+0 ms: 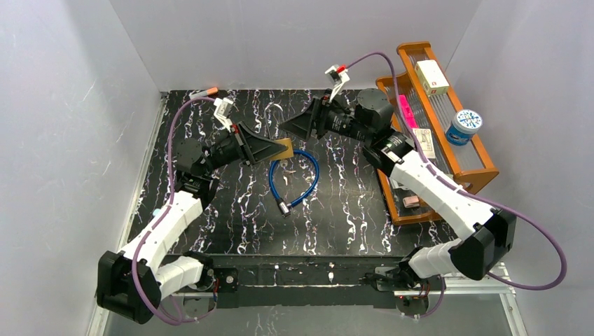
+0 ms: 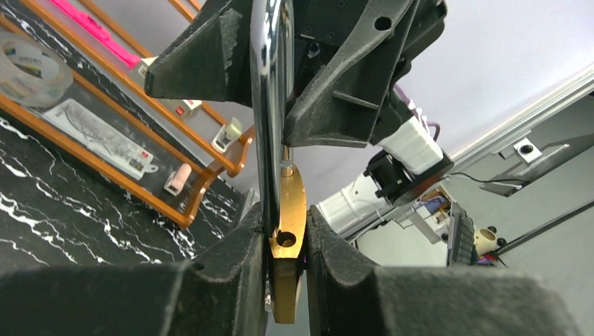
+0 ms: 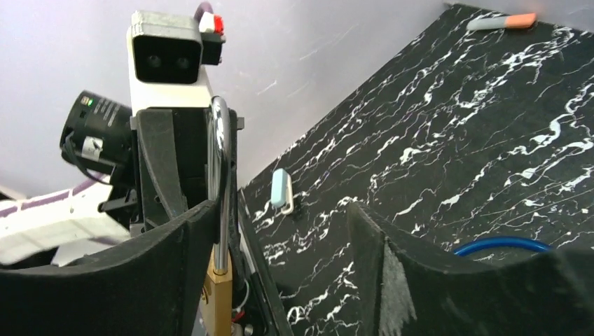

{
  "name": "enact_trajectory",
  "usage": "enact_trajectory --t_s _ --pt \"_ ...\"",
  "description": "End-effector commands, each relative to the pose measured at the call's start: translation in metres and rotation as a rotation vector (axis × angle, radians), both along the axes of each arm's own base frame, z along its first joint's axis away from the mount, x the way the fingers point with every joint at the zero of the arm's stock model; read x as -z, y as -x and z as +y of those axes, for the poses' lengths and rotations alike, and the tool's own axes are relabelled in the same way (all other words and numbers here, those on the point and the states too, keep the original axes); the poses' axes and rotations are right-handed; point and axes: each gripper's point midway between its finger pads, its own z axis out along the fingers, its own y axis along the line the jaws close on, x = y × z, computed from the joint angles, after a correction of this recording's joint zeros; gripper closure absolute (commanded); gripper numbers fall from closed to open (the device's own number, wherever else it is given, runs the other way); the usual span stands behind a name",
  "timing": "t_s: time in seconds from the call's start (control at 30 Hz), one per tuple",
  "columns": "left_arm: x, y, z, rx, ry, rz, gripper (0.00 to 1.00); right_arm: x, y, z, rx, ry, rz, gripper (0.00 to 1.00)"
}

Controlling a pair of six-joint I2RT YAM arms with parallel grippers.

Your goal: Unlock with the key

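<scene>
A brass padlock (image 1: 284, 148) with a chrome shackle (image 2: 270, 105) is held off the black marble table. My left gripper (image 1: 272, 148) is shut on its body (image 2: 288, 241), with the shackle pointing to the back, across the gripper. My right gripper (image 1: 295, 126) hangs just behind the lock with its jaws open wide. In the right wrist view the padlock (image 3: 218, 294) and the shackle (image 3: 220, 175) lie against the inside of one finger (image 3: 140, 280), while the other finger (image 3: 420, 280) stands far off. Keys on a ring show just in front of the lock's base.
A blue cable loop (image 1: 301, 178) lies on the table under the lock. A wooden tray (image 1: 483, 175) along the right wall holds a tape roll (image 2: 31, 59), a pink item and a blue-lidded jar (image 1: 464, 126). An orange-tipped marker (image 1: 203, 92) lies at the far left.
</scene>
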Motion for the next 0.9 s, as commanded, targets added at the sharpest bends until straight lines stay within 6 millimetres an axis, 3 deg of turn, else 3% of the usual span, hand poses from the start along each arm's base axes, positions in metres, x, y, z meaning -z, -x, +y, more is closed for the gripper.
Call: enact_trajectory --t_s 0.0,0.3,0.43,0.57,0.7,0.87 --pt "-0.027 0.037 0.002 0.1 0.007 -0.18 1.0 -0.005 0.005 0.0 -0.05 0.081 -0.093 0.31" --pt "-0.03 0.062 0.005 0.191 -0.025 -0.231 1.0 0.009 -0.007 0.0 -0.047 0.034 -0.089 0.97" --pt "-0.015 0.048 0.002 0.15 -0.044 -0.172 1.0 0.002 -0.014 -0.008 0.04 -0.023 -0.061 0.99" --pt "0.02 0.009 0.001 -0.009 -0.127 -0.047 1.0 -0.003 -0.023 -0.018 0.13 -0.041 -0.053 0.99" --pt "0.05 -0.027 0.006 -0.167 -0.215 0.077 1.0 0.004 -0.03 -0.021 0.192 -0.043 -0.028 0.99" --pt "0.075 -0.051 0.012 -0.276 -0.257 0.187 0.96 0.017 -0.04 -0.01 0.263 -0.019 0.057 0.99"
